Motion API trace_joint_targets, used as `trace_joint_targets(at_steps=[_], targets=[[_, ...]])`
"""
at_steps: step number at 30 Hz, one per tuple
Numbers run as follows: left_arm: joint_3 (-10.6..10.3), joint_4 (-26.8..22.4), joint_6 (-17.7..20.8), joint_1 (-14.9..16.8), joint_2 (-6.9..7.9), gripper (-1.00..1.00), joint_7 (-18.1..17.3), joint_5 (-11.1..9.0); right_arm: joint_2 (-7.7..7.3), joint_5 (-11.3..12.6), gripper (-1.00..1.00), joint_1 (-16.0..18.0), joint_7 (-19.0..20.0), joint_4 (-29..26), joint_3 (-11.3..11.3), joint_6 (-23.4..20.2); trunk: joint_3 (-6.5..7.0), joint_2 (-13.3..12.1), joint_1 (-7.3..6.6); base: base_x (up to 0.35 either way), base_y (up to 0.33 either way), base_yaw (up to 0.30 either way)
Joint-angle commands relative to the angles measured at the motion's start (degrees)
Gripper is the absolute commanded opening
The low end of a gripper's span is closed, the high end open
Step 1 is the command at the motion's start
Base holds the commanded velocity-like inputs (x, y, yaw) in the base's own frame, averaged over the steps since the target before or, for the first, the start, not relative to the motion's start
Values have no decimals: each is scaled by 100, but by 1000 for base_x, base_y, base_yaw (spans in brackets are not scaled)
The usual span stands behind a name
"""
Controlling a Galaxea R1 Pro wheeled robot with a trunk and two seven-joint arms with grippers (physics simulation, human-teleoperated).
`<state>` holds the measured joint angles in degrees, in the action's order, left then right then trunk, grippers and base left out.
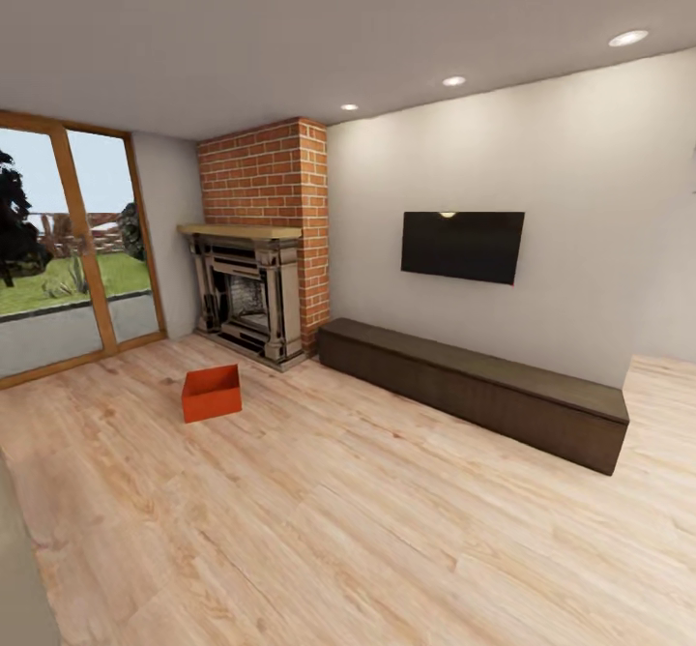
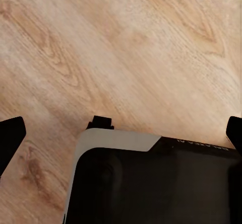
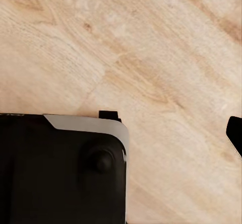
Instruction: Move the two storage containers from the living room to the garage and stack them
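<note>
Head view: glass doors [image 1: 68,249] stand at the left, then one red-orange storage container [image 1: 211,393] on the wood-plank floor [image 1: 338,530] before the brick fireplace [image 1: 256,259], then a dark bench [image 1: 474,390] under a wall screen [image 1: 462,245]. The left claw [image 2: 121,133] gapes wide and holds nothing; I cannot tell the right claw's [image 3: 235,133] opening from its one visible fingertip.

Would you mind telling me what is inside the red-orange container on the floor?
The storage container sits open-topped on the wood-plank floor. Its visible inner walls look bare; the near wall hides the bottom, so I cannot confirm it is empty.
</note>
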<state>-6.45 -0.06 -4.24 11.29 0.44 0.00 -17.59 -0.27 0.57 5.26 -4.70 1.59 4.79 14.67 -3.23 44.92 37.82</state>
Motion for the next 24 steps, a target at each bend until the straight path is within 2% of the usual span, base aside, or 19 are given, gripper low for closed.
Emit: trace_joint_targets(at_steps=[1,24], targets=[[-49,5,-18,5,0,100,0,-51,1,5,100,9,-23,17,47,27,-9,6,4,323,0,0],[-49,6,-15,5,0,100,0,-51,23,5,100,10,-41,17,42,30,-9,6,4,323,0,0]])
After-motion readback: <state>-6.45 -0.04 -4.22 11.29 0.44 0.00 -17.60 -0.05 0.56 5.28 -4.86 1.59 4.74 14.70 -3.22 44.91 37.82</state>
